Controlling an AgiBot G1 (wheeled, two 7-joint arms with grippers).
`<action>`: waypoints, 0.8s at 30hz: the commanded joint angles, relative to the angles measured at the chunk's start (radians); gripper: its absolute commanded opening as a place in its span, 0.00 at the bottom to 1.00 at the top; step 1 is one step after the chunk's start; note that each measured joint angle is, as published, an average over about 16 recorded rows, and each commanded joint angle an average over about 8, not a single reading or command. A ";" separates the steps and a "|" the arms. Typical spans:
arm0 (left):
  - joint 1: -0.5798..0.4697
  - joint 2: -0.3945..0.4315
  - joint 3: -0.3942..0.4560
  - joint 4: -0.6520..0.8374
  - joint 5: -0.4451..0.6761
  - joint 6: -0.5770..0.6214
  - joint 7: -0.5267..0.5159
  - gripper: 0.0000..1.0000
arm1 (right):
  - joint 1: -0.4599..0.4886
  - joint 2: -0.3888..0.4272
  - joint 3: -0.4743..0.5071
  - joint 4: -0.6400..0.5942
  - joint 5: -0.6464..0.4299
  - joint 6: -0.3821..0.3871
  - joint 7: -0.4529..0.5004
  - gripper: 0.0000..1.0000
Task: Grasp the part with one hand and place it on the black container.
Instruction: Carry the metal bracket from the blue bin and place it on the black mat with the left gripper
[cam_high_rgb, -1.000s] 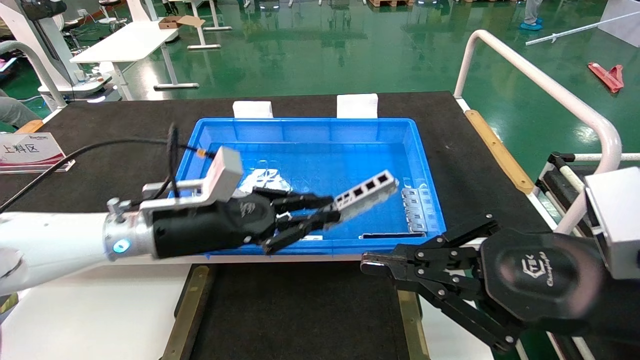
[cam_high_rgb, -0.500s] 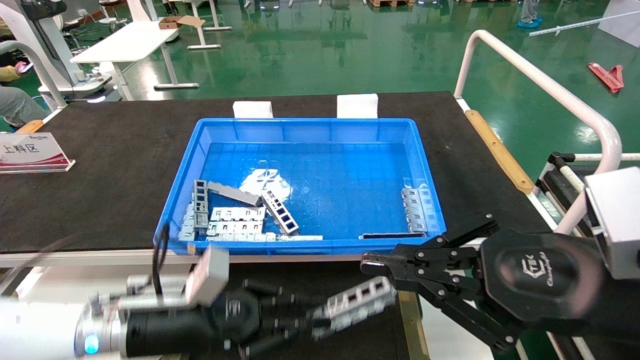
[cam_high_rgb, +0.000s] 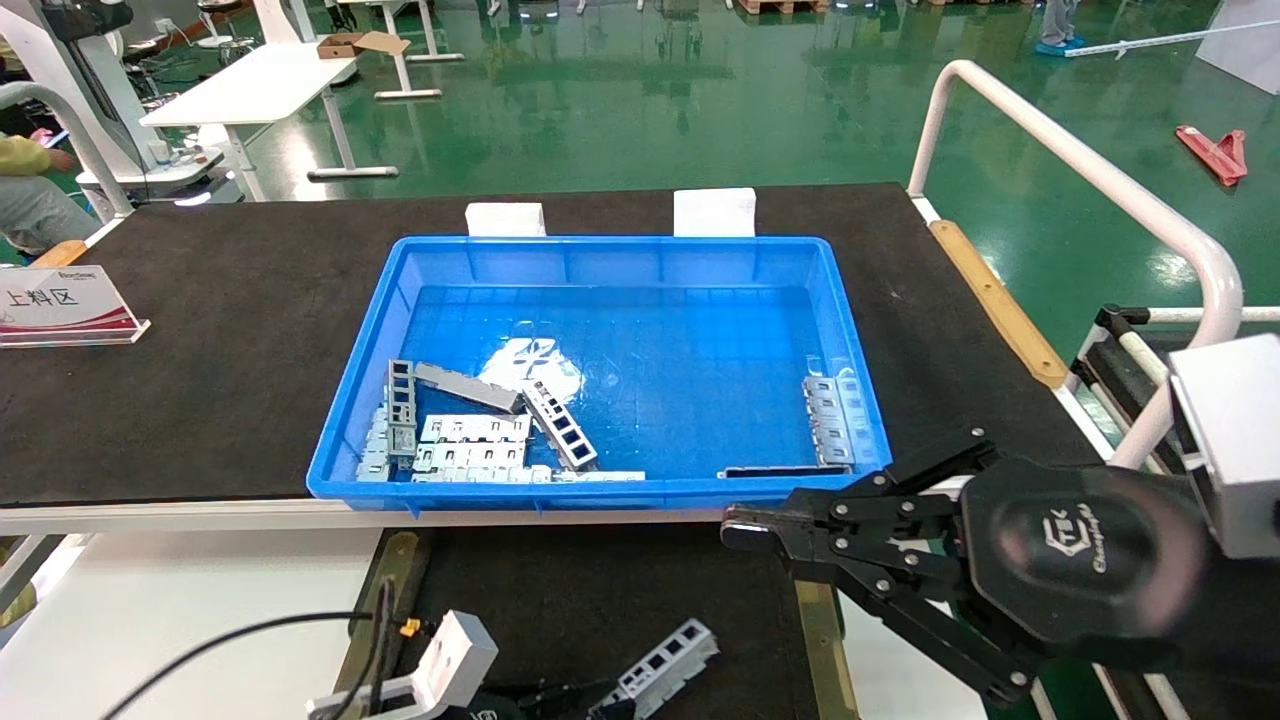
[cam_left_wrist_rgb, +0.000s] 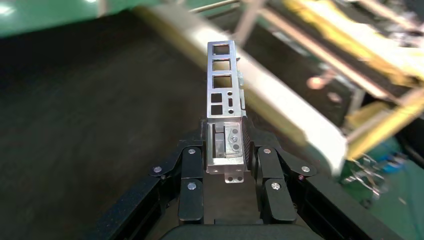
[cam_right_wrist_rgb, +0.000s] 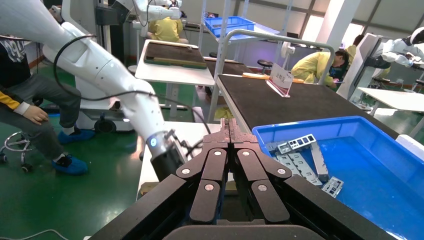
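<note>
The part (cam_high_rgb: 660, 668), a slim silver strip with square windows, hangs low over the black container (cam_high_rgb: 560, 600) near the bottom edge of the head view. My left gripper (cam_high_rgb: 600, 704) is shut on one end of it, mostly cut off by the frame. In the left wrist view the part (cam_left_wrist_rgb: 224, 85) sticks out straight from between the left gripper's (cam_left_wrist_rgb: 226, 137) fingers, above the container's dark floor (cam_left_wrist_rgb: 75, 125). My right gripper (cam_high_rgb: 735, 528) hovers shut and holding nothing at the container's right side, by the crate's near corner; its closed tips show in the right wrist view (cam_right_wrist_rgb: 229, 127).
The blue crate (cam_high_rgb: 620, 243) stands behind the container, with several metal parts at its front left (cam_high_rgb: 470, 430) and right wall (cam_high_rgb: 835, 420). Brass rails (cam_high_rgb: 385, 620) edge the container. A sign (cam_high_rgb: 60, 300) stands far left; a white guard rail (cam_high_rgb: 1080, 170) runs along the right.
My left gripper has carried the part out of the crate, toward me and down, until it is low over the black container. The right arm has not moved.
</note>
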 joint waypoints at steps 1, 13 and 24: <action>0.028 0.004 0.010 -0.030 0.005 -0.086 -0.023 0.00 | 0.000 0.000 0.000 0.000 0.000 0.000 0.000 0.00; 0.080 0.138 -0.008 0.010 -0.058 -0.372 -0.111 0.00 | 0.000 0.000 0.000 0.000 0.000 0.000 0.000 0.00; 0.097 0.274 -0.071 0.092 -0.103 -0.556 -0.128 0.00 | 0.000 0.000 -0.001 0.000 0.001 0.000 0.000 0.00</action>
